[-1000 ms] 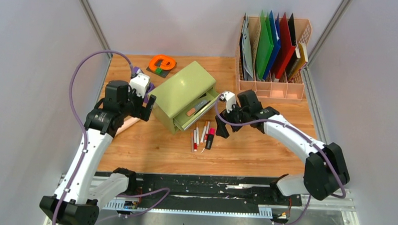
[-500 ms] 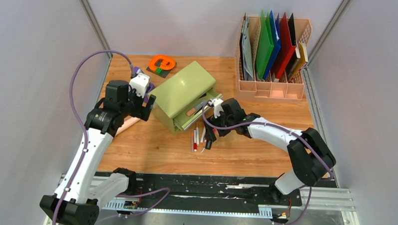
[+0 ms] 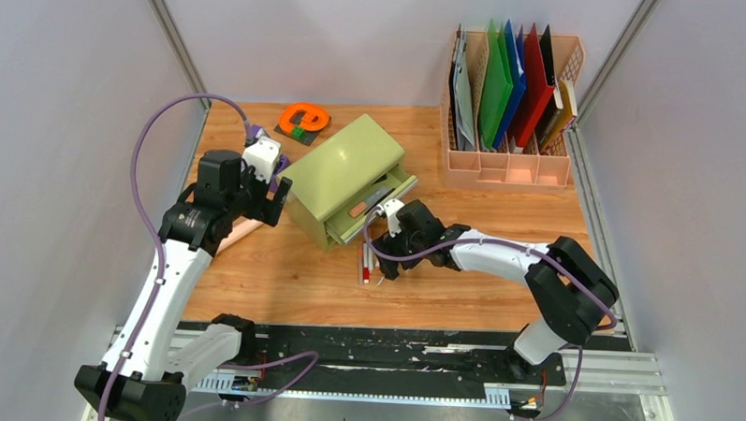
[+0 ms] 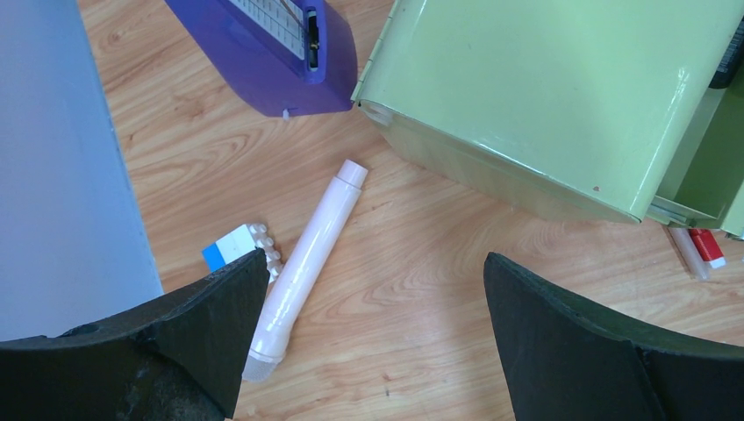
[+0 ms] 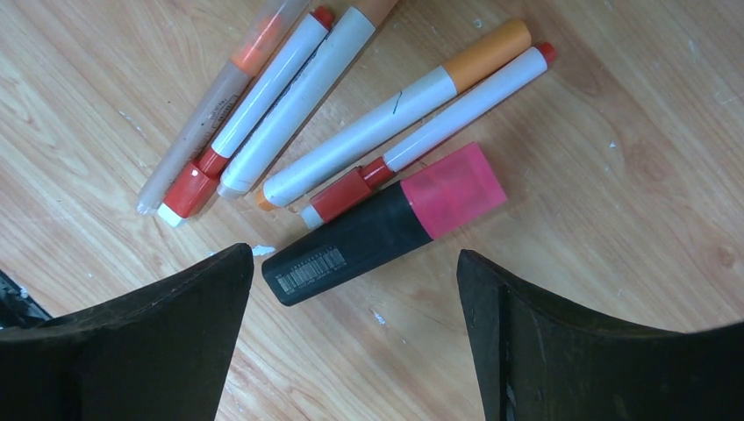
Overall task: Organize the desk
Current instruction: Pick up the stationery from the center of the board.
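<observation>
Though earlier farther right, right tool (image 5: 353,263) (spread) over markers (image 5: 368,132).

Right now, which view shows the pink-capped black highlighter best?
Right wrist view: the whole highlighter, barcode and pink cap clear. In the top external view the right gripper largely covers it; the left wrist view misses it.

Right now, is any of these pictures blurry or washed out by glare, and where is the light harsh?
Top external view: soft, even light, the desk sharp, hardly any shadow. Left wrist view: a pale sheen of glare on the green drawer chest. Right wrist view: the markers are crisp; the right claw frames them as dark, featureless shapes.
</observation>
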Controlling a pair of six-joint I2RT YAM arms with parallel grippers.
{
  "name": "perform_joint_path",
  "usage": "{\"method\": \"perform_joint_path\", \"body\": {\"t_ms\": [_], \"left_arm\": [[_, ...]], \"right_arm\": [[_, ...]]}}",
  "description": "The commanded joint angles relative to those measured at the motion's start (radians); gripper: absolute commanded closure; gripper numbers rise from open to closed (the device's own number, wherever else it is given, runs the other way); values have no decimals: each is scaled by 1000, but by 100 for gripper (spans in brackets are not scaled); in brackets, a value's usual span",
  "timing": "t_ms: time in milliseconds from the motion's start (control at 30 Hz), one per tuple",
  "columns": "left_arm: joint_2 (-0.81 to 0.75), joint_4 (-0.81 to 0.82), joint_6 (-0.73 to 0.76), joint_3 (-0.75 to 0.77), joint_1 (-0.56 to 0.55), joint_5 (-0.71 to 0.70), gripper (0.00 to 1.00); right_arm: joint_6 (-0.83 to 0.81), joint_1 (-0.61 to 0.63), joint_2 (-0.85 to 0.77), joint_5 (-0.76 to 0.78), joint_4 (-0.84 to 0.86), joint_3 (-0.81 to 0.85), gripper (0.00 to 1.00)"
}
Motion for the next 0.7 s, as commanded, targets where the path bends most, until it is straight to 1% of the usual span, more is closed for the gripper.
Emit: {"method": "perform_joint_path", "body": {"t_ms": [0, 200, 333, 500, 567, 667], "left_arm": [[-4, 26, 12, 4, 8, -6, 0], [-5, 26, 14, 3, 8, -8, 0], [-5, 26, 14, 3, 8, -8, 0], [-8, 27, 16, 1, 8, -6, 0], [-10, 27, 16, 0, 8, -6, 0], [-13, 27, 14, 1, 7, -3, 0]], "right_arm": [[-8, 11, 25, 55, 39, -2, 12], [-4, 11, 42, 72, 40, -4, 12], [-15, 10, 56, 101, 41, -5, 14], [-37, 3, 52, 111, 33, -13, 20], [-46, -4, 45, 144, 21, -17, 23], [-47, -23, 24, 144, 7, -26, 29]]}}
